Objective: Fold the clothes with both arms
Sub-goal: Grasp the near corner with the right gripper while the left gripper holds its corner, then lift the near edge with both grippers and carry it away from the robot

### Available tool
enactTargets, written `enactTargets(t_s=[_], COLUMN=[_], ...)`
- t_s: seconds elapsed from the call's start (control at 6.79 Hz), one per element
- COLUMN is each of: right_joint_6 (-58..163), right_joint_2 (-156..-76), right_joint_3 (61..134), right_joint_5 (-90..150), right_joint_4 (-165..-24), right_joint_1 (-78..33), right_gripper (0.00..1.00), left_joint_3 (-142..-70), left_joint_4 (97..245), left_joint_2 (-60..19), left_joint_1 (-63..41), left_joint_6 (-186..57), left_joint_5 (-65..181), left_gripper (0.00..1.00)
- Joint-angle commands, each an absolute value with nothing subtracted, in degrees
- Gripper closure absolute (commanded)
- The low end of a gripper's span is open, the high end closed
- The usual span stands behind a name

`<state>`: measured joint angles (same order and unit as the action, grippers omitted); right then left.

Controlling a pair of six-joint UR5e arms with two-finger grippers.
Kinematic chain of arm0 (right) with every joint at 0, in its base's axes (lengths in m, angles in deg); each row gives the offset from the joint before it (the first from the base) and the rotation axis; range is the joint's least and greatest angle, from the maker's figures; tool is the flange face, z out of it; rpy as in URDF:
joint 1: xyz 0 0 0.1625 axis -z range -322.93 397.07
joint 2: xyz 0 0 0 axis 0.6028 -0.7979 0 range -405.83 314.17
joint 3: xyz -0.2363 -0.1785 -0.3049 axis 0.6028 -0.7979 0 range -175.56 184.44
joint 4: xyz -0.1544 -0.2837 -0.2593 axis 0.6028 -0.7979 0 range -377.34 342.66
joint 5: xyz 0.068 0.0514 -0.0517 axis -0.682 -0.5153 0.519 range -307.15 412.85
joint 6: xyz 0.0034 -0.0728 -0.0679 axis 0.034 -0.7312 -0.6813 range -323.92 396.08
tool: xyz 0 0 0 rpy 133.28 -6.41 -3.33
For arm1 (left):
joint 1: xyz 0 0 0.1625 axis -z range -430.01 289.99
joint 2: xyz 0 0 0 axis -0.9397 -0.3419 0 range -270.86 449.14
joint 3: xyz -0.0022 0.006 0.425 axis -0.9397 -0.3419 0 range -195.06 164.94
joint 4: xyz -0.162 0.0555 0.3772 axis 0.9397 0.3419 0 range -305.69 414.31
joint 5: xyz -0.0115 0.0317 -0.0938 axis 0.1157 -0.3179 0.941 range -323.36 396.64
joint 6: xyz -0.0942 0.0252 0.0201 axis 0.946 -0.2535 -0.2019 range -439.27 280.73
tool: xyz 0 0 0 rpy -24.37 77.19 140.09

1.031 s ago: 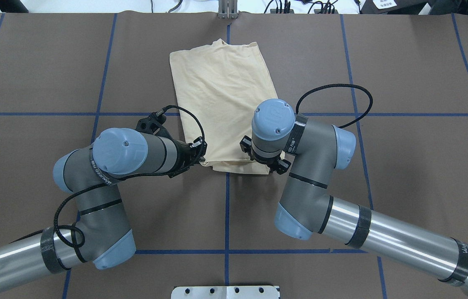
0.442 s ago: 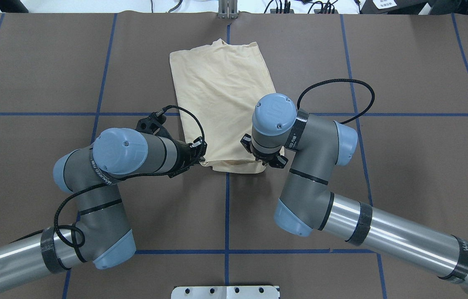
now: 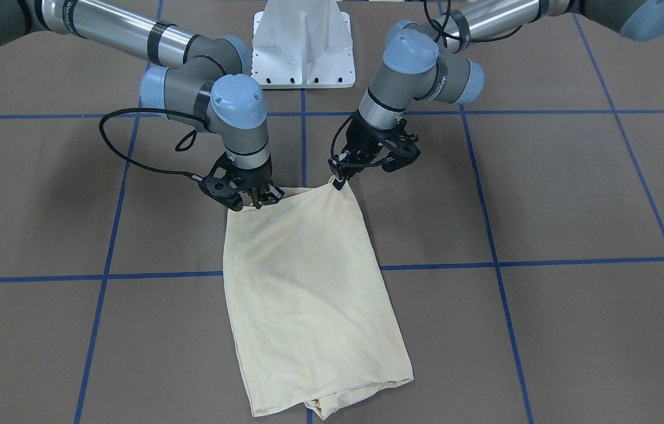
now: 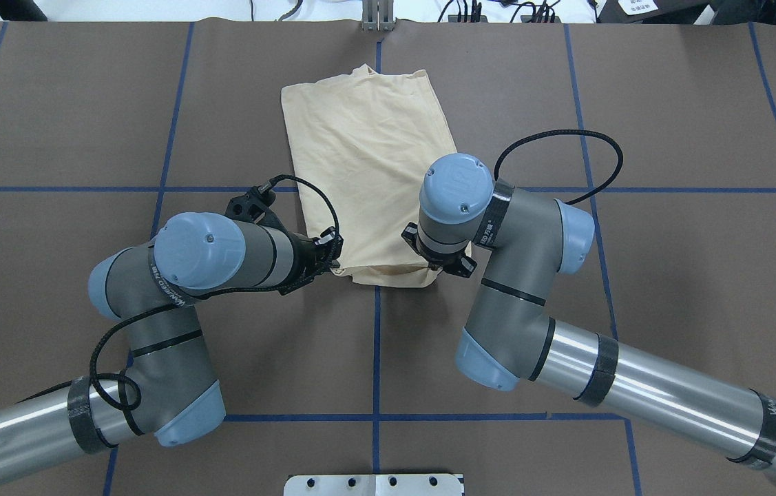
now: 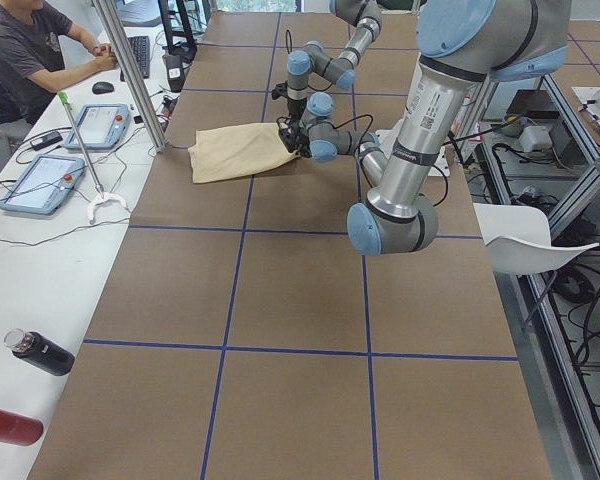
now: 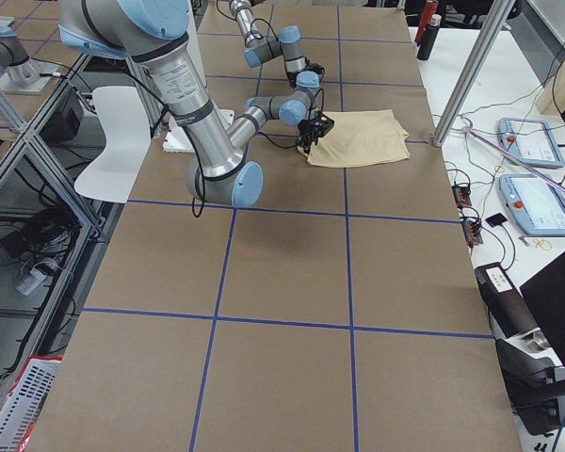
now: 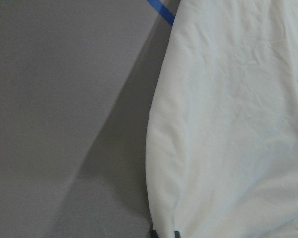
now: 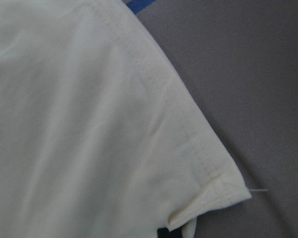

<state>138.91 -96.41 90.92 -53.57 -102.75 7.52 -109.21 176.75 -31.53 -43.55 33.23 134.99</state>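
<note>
The T-shirt [image 4: 367,151] is lying folded into a long rectangle mid-counter [image 4: 670,289], which is matte brown with a blue tape grid [image 4: 376,358]. The fabric is looking pale cream, thin and softly wrinkled, and a double-stitched hem [image 8: 188,129] is showing at 1 corner. The left gripper [image 3: 336,180] is pinching 1 robot-side corner between its fingers. The right gripper [image 3: 261,197] is pinching the other, and both corners are peaking up slightly.
</note>
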Motion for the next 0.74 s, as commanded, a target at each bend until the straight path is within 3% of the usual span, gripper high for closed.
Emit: enactTargets(t_s=[0.0,0.59], right_joint_6=[138.82,138.82], right_joint_2=[-96.98,-105.5], right_joint_3=[92.32,106.03], right_joint_5=[-54.72,-60.52], right_joint_4=[-102.77,-103.3], right_joint_1=[7.37,8.24], right_gripper=[1.0,1.0], left_joint_3=[-109.36,-110.24], left_joint_4=[176.66,176.39], left_joint_2=[-31.44,-30.48], left_joint_1=[-43.46,-45.99], left_joint_6=[33.14,32.97], left_joint_5=[135.17,135.17], left_gripper=[1.0,1.0])
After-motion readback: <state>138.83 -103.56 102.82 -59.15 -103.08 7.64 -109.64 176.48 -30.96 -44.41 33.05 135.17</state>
